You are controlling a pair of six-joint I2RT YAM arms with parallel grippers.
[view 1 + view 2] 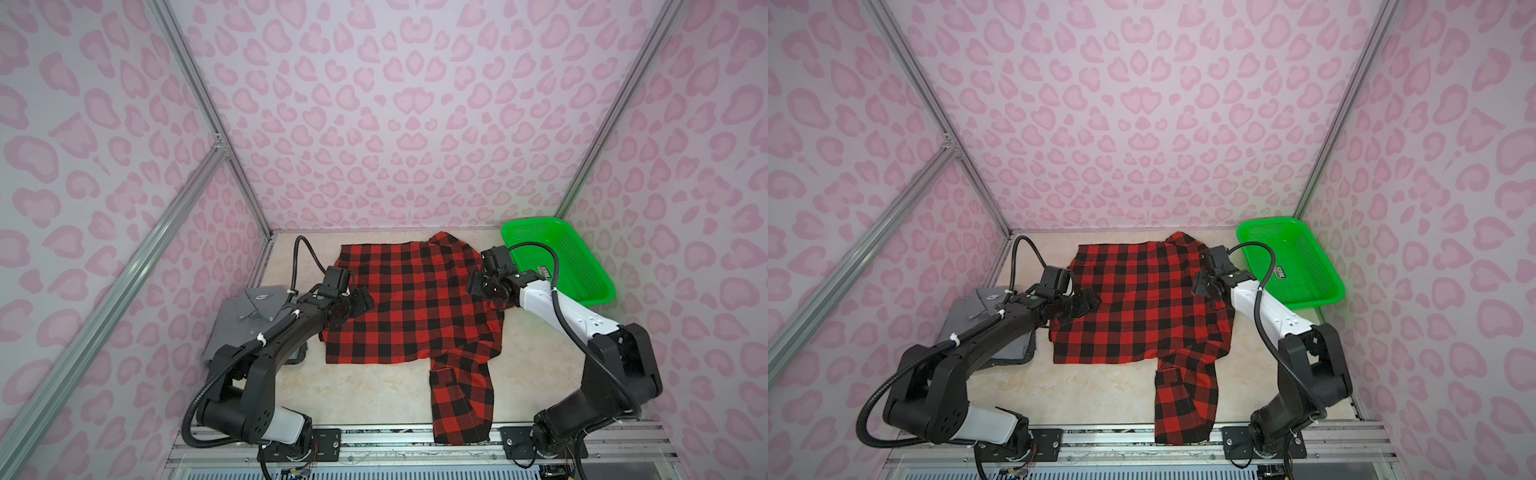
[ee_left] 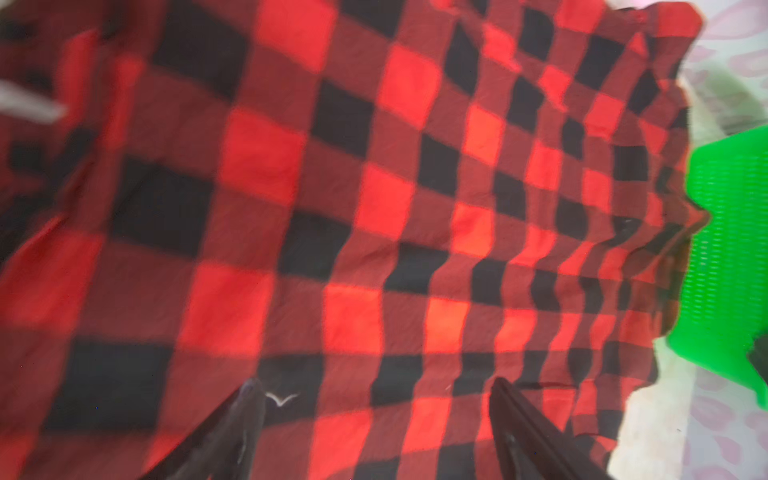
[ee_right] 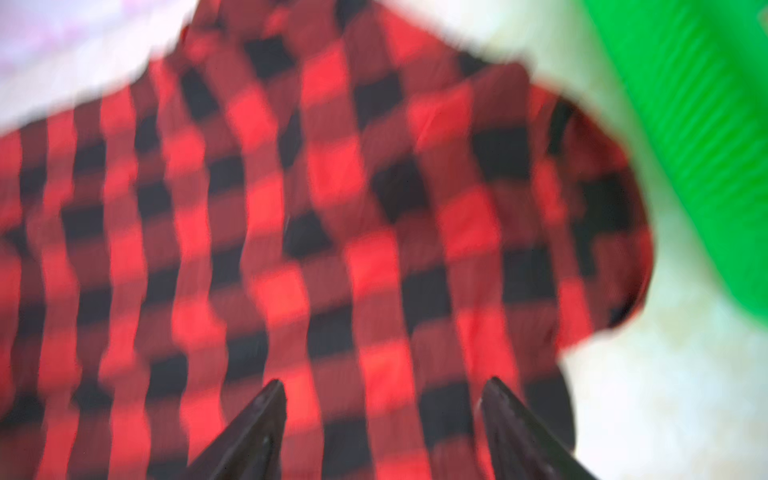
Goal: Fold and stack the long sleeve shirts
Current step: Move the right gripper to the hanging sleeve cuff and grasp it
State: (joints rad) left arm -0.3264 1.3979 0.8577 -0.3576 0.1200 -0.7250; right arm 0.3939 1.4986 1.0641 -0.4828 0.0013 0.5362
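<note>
The red-and-black checked shirt (image 1: 411, 299) (image 1: 1142, 299) lies spread in the middle of the table, one sleeve (image 1: 461, 395) trailing down to the front rail. The plain grey shirt (image 1: 249, 320) (image 1: 976, 307) lies folded at the left, partly under the left arm. My left gripper (image 1: 359, 305) (image 1: 1088, 303) (image 2: 376, 390) hovers open over the checked shirt's left edge, nothing between its fingers. My right gripper (image 1: 478, 284) (image 1: 1202, 286) (image 3: 384, 388) stands open over the shirt's right side near the collar, with only cloth below.
A green perforated basket (image 1: 582, 266) (image 1: 1308, 266) (image 2: 731, 249) (image 3: 698, 124) sits at the back right, close behind the right wrist. Patterned pink walls close in on three sides. A metal rail (image 1: 374, 436) runs along the front edge.
</note>
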